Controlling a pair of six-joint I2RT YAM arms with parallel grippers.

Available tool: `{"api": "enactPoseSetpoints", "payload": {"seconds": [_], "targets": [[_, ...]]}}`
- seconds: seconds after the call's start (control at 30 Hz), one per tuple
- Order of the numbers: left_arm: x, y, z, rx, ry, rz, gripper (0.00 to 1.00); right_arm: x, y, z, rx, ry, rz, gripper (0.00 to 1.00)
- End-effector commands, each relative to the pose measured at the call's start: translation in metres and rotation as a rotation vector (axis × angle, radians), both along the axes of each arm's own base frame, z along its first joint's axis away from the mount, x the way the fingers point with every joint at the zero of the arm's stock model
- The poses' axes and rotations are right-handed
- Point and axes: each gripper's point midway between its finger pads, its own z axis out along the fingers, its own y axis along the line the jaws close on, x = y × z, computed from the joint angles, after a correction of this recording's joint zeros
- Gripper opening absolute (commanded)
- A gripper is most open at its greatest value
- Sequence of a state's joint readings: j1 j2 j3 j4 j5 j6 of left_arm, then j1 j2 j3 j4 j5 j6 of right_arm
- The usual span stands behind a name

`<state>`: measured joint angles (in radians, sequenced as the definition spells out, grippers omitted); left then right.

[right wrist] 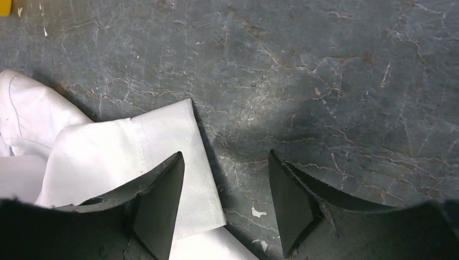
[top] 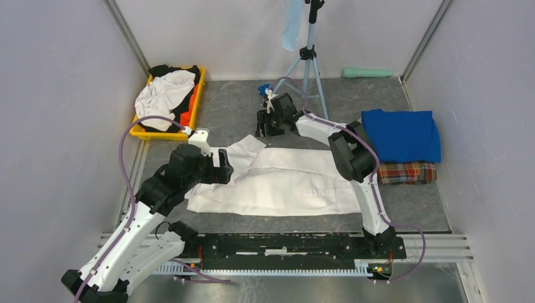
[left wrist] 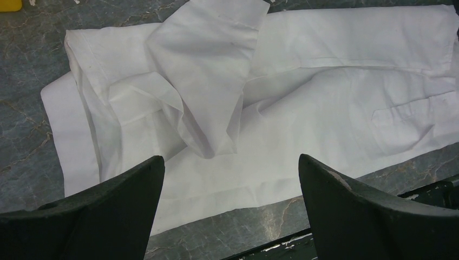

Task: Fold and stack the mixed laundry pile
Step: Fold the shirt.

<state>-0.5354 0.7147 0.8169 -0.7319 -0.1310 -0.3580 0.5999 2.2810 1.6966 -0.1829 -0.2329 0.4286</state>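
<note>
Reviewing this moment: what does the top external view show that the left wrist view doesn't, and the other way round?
Only the top external view: the unfolded clothes heaped in the yellow bin, the folded blue T-shirt and plaid cloth at the right, and the tripod. Only the left wrist view: the chest pocket on the white shirt. Both: the white shirt spread on the grey table, one sleeve crumpled.
</note>
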Motion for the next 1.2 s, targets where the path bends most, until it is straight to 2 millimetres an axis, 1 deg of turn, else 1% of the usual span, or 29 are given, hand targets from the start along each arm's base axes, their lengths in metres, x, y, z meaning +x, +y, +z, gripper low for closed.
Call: {"api": "enactPoseSetpoints", "payload": {"seconds": [0.0,0.1,0.17,0.27,0.4,0.5,0.67,0.8,0.9,0.97,1.1,1.17], "targets": [[0.001,0.002,0.006,0.015,-0.038,-0.010,1.00,-0.031,-0.017,-0.022,-0.069,0.131,-0.050,0.65],[0.001,0.003,0.008,0.011,-0.046,-0.009,1.00,-0.054,-0.022,-0.029,-0.059,0.194,-0.023,0.65],[0.001,0.004,0.008,0.011,-0.048,-0.006,1.00,-0.065,-0.026,-0.033,-0.061,0.222,-0.011,0.65],[0.001,0.003,0.008,0.010,-0.048,-0.006,1.00,-0.073,-0.033,-0.037,-0.067,0.233,-0.008,0.65],[0.001,0.004,0.008,0.011,-0.048,-0.002,1.00,-0.080,-0.028,-0.046,0.037,0.296,0.007,0.64],[0.001,0.004,0.007,0.014,-0.045,-0.001,1.00,-0.078,-0.029,-0.055,0.074,0.321,-0.007,0.63],[0.002,0.005,0.006,0.018,-0.041,0.002,1.00,-0.075,-0.025,-0.062,0.135,0.357,-0.010,0.63],[0.002,0.006,0.006,0.021,-0.041,0.008,1.00,-0.078,-0.019,-0.068,0.188,0.396,0.002,0.61],[0.002,0.006,0.006,0.023,-0.042,0.011,1.00,-0.082,-0.018,-0.075,0.195,0.428,0.006,0.59],[0.003,0.006,0.006,0.024,-0.041,0.011,1.00,-0.079,-0.016,-0.075,0.212,0.415,0.013,0.58],[0.003,0.007,0.006,0.024,-0.042,0.013,1.00,-0.081,-0.012,-0.078,0.228,0.426,0.028,0.54],[0.003,0.007,0.006,0.025,-0.041,0.013,1.00,-0.082,-0.011,-0.080,0.235,0.433,0.034,0.48]]}}
